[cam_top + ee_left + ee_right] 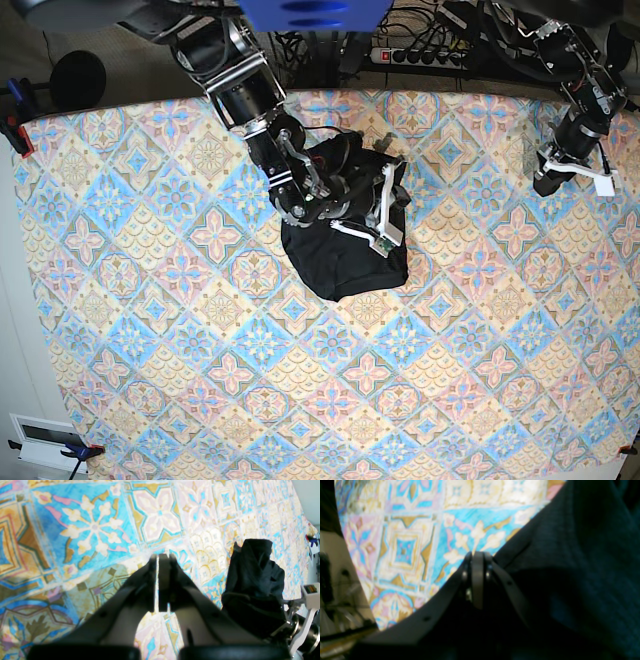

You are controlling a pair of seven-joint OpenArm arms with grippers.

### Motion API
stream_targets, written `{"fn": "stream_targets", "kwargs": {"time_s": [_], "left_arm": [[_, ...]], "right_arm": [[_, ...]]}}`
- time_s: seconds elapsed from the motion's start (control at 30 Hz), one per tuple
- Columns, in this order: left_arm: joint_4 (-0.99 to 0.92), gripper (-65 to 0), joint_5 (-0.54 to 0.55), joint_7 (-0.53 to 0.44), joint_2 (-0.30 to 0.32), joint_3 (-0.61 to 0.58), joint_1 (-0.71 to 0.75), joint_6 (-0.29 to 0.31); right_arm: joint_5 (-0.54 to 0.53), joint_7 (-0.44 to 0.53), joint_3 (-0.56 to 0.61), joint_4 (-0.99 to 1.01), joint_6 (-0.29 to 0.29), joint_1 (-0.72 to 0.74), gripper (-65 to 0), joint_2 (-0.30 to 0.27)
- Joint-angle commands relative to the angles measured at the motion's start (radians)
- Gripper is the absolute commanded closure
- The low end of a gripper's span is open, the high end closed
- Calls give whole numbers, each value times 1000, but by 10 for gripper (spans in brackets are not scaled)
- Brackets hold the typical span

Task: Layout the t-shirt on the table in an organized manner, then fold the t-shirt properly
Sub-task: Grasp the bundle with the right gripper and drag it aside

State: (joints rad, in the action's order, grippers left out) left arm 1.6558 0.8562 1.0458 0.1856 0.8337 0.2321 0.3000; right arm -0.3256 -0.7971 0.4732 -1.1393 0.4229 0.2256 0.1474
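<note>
The black t-shirt [340,265] lies bunched in a heap on the patterned table [200,380], at the upper middle. My right arm reaches over the heap. In the right wrist view my right gripper [477,555] has its jaws pressed together at the edge of the t-shirt [570,567], whose fabric runs right up to the fingertips and drapes below them. My left gripper [545,185] hovers over bare table at the far upper right, well away from the shirt. Its jaws are shut on nothing [158,556]. From there the t-shirt [252,580] appears as a raised dark lump.
A power strip [420,55] with cables lies beyond the table's far edge. Clamps hold the cloth at the left edge [15,130]. A white box [40,435] sits off the lower left corner. Patterned cloth stretches wide below the heap.
</note>
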Motion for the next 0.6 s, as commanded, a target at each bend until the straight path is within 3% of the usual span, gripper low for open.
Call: {"fn": "stream_targets", "kwargs": {"time_s": [0.0,0.1,0.23,0.57], "left_arm": [[17,-7,21,-17,18,2,-15,8],[17,-7,21,-17,18,2,-24,8],[17,-7,21,-17,18,2,-26,8],[17,-7,18,-17,15,-20,-49,6]], "right_arm": [[19,-12,-1,5,-17,13,0,5],[21,-20,-8,21,-19,13,0,4],[24,-21,-133,29,-19,10,0,-4],[26,-18,-184,25,-19,13,0,-142]]}}
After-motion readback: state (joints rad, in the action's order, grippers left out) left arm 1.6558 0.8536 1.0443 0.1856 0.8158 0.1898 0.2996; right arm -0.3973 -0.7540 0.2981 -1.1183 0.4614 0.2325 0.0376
